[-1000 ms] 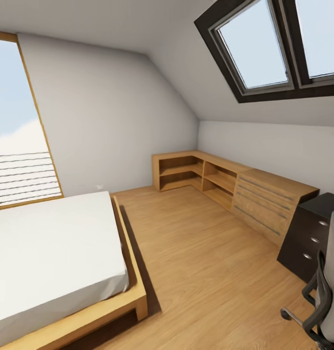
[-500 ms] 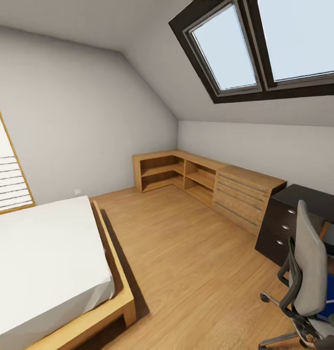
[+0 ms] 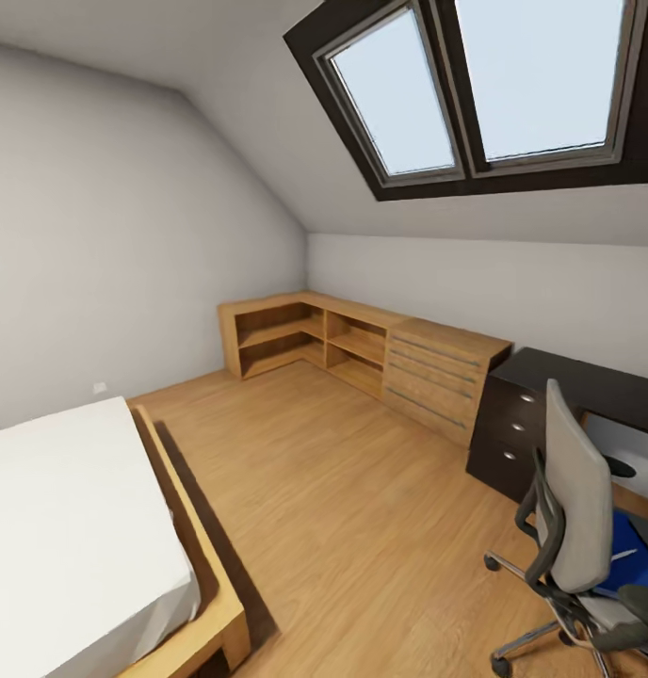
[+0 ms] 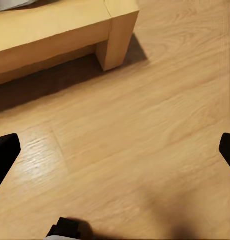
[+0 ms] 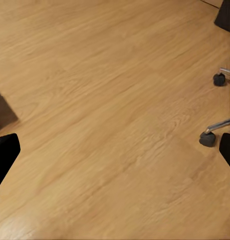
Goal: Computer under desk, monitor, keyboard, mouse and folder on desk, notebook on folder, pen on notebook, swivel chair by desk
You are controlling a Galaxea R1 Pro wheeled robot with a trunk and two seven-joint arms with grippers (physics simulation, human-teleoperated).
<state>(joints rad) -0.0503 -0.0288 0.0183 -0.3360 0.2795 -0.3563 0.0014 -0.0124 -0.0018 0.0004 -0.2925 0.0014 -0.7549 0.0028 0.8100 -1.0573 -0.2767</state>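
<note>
left gripper (image 4: 115, 150): pointing down at the wood floor (image 4: 145, 140), jaws spread wide, nothing between them, dark fingertips (image 4: 3, 155) only poking in at the frame edges. The corner post of the bed frame (image 4: 115, 35) sits just ahead of it.
right gripper (image 5: 115, 150): same deal, aimed down at bare floor, jaws wide apart and holding nothing. Two chair casters (image 5: 207, 138) on chrome legs are off to one side.
swivel chair (image 3: 574, 527): at the right of the head view, tall grey back upright and turned toward the camera, so the seat faces away toward the desk.
folder (image 3: 635, 556): bright blue, lying flat on the chair seat, mostly hidden behind the chair back; can't tell which way its long side runs.
desk (image 3: 588, 386): black surface along the right wall, dark drawer unit at its far end, touching the low wood cabinet (image 3: 437, 377).
bed (image 3: 79, 546): white mattress, lower left, well apart from the chair.
</note>
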